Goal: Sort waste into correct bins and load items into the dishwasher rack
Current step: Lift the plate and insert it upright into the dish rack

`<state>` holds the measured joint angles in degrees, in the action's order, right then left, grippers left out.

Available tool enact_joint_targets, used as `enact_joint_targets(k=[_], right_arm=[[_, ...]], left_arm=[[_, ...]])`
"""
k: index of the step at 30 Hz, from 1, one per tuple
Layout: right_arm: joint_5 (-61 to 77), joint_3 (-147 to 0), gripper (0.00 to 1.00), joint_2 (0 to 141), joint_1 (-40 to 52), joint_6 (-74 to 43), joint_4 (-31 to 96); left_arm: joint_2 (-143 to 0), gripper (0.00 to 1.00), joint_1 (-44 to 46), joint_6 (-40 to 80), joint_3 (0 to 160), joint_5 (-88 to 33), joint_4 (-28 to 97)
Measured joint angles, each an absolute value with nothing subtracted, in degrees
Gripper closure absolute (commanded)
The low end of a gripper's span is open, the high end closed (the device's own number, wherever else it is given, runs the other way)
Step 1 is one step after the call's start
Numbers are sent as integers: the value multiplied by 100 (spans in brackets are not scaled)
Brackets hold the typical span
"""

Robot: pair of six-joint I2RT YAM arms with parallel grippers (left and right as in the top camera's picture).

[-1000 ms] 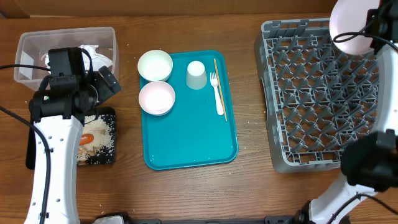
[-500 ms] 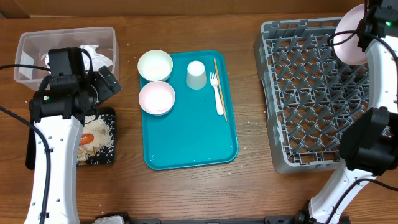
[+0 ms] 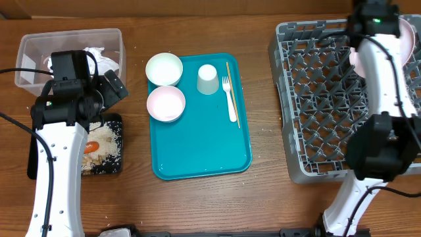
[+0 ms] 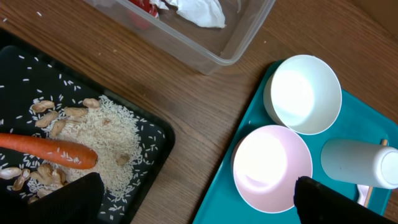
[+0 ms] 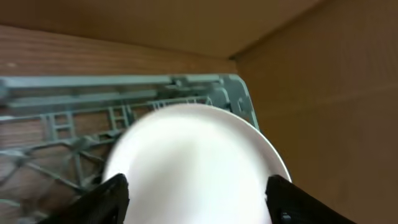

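Plate (image 5: 193, 162) is sitting in the far right corner of the rack (image 3: 316, 99), its white face turning up toward my right wrist camera; my right claw (image 5: 198, 186) is hovering over it with both fingers spread wide, one at each side, pinching nothing that I can make out. I am judging the plate stiff, smooth and slippery, likely breakable, so the rim is looking like the only sound place to take it.

My left claw (image 4: 199, 186) is hanging fully spread and empty above the table's (image 3: 263, 197) left side.

Black tray (image 4: 37, 74) is holding a carrot (image 4: 50, 149), a heap of rice (image 4: 106, 137) and a few nuts (image 4: 59, 115); the clear tub (image 3: 33, 49) is holding crumpled white scraps (image 3: 105, 59) and something red I cannot identify.

Teal tray (image 3: 204, 145) is carrying two bowls (image 3: 164, 68) (image 3: 166, 103) close together, a cup (image 3: 207, 79) and a fork (image 3: 229, 99). I am expecting the bowls to be light and best taken over the rim; the cup, round its wall; the fork, lying flat, is looking the hardest to pick up.
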<state>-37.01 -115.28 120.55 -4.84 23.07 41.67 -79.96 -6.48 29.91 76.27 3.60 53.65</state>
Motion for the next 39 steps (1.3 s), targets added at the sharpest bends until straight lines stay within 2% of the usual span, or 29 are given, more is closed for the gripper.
enact_joint_targets(k=[4,7,8,11,12,13,14,18,21,24,30,39], right_arm=[[-4125,-11528,12,12003,-167,1905,4160],[-4536,-11528,15,11911,-272,1597,4209],[-4637,-11528,19,11867,-379,1487,4287],[-4696,-11531,37,11782,-932,985,4652],[-4604,-11531,46,11780,-1122,849,4733],[-4449,-11531,63,11780,-1361,657,4849],[-4154,-11531,69,11780,-1647,508,4969],[-2657,-11533,85,11780,-2482,-45,5006],[-191,-11533,86,11780,-3354,-499,4646],[1590,-11533,92,11778,-3977,-908,4372],[2287,-11533,96,11789,-3953,-972,4746],[2528,-11533,96,12066,-3044,-895,4803]], left_arm=[[-7994,0,-648,2991,7627,360,5363],[-7994,0,-648,2991,7627,360,5365],[-7996,0,-648,2991,7627,360,5363],[-7996,0,-648,2991,7627,360,5365],[-7994,0,-648,2991,7627,360,5365],[-7994,0,-648,2991,7627,360,5363],[-7994,0,-648,2991,7627,360,5365],[-7994,0,-648,2993,7627,360,5363],[-7994,0,-648,2991,7627,360,5365],[-7994,0,-648,2991,7627,360,5365],[-7994,0,-648,2991,7627,360,5365],[-7994,0,-648,2991,7627,360,5363]])
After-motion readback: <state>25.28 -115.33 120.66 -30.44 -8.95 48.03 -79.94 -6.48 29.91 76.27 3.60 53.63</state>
